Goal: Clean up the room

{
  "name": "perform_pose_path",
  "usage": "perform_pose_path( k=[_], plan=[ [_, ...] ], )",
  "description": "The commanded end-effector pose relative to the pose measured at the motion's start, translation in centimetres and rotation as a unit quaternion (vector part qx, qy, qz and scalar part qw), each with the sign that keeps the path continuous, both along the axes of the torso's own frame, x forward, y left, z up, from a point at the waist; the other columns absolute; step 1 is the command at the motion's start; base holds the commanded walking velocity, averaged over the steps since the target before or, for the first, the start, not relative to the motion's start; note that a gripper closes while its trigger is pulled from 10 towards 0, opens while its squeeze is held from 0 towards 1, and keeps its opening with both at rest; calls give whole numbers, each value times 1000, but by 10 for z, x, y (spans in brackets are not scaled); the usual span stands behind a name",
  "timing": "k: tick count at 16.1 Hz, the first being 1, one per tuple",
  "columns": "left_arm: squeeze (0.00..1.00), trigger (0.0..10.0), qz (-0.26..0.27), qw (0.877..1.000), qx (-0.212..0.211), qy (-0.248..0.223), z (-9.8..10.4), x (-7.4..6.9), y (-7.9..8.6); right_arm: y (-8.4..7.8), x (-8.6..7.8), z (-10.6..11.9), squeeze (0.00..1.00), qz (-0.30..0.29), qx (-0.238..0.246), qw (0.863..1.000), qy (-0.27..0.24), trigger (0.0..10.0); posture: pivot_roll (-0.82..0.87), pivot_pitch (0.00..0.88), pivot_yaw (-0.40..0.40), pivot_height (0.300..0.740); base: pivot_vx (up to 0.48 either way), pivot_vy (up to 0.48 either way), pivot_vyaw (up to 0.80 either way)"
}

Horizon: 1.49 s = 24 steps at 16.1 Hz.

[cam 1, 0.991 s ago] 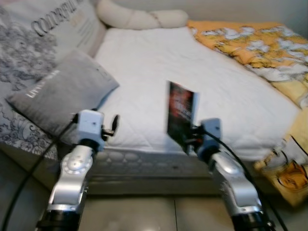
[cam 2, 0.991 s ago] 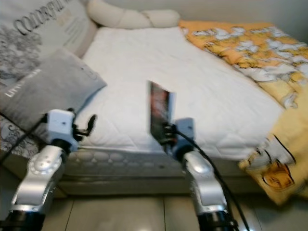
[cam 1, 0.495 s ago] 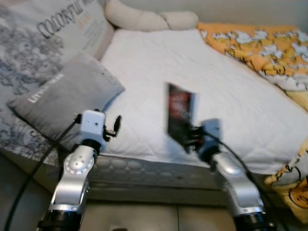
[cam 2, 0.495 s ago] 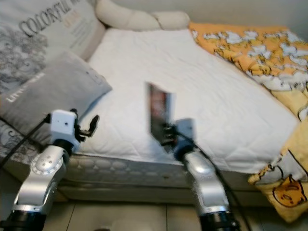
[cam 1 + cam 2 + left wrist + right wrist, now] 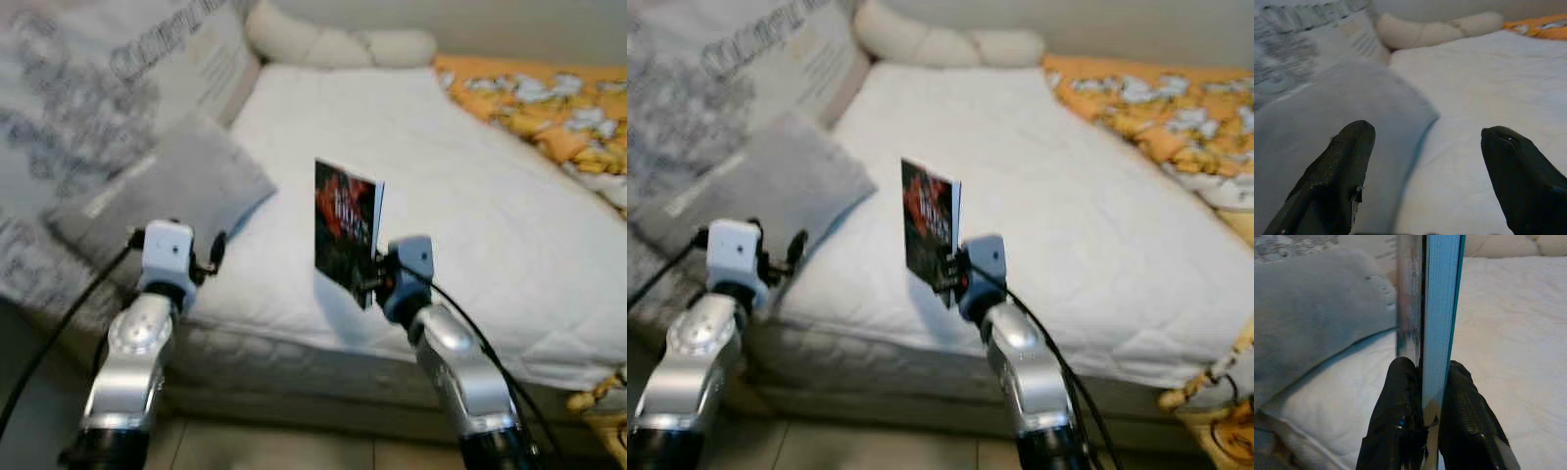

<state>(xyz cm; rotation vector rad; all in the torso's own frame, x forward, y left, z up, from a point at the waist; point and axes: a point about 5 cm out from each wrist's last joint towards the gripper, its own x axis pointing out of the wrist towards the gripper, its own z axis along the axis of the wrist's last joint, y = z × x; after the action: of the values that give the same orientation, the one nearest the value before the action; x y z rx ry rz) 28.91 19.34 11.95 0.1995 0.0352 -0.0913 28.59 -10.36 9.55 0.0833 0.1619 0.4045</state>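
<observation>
A grey pillow [image 5: 167, 191] lies on the left of the bed [image 5: 460, 196]. The left gripper [image 5: 1425, 171] hovers near it, fingers apart. Further right, the right gripper [image 5: 1422, 396] is clamped on an upright book [image 5: 346, 230], held above the bed's white mattress edge.

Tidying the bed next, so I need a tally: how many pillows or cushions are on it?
3: a grey cushion at the bed's left edge, a large printed pillow behind it, and a cream knotted cushion at the far end. The orange blanket may hide more.
</observation>
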Motion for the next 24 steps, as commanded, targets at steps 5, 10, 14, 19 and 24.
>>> perform_pose_path(
  k=[5, 10, 14, 19, 24],
  plan=[
    [0, 10000, -15, 1000, -5, 11, -4, 0, -5, -7, 2, 7, 0, -16, 3, 1000, -19, 10000, 45, 0, 0, 740, 315, 0, 0],
    [0, 10000, -14, 1000, -9, 14, -6, -1, -5, -8, 3, 6, 0, -19, 3, 1000, -18, 10000, 43, 0, -2, 740, 346, 0, 0],
    [0, 10000, -13, 1000, -12, 16, -9, -2, -6, -10, 3, 7, 0, -20, 0, 1000, -20, 10000, 31, 0, 3, 740, 350, 0, 0],
    [0, 10000, -16, 1000, -11, 17, -10, -3, -6, -8, 2, 6, 0, -21, 3, 1000, -18, 10000, 33, 0, 0, 740, 348, 0, 0],
    [0, 10000, -19, 1000, -7, 17, -10, -5, -5, -8, 0, 4, 0, -23, 9, 1000, -15, 10000, 45, 0, -9, 740, 349, 0, 0]
  ],
)
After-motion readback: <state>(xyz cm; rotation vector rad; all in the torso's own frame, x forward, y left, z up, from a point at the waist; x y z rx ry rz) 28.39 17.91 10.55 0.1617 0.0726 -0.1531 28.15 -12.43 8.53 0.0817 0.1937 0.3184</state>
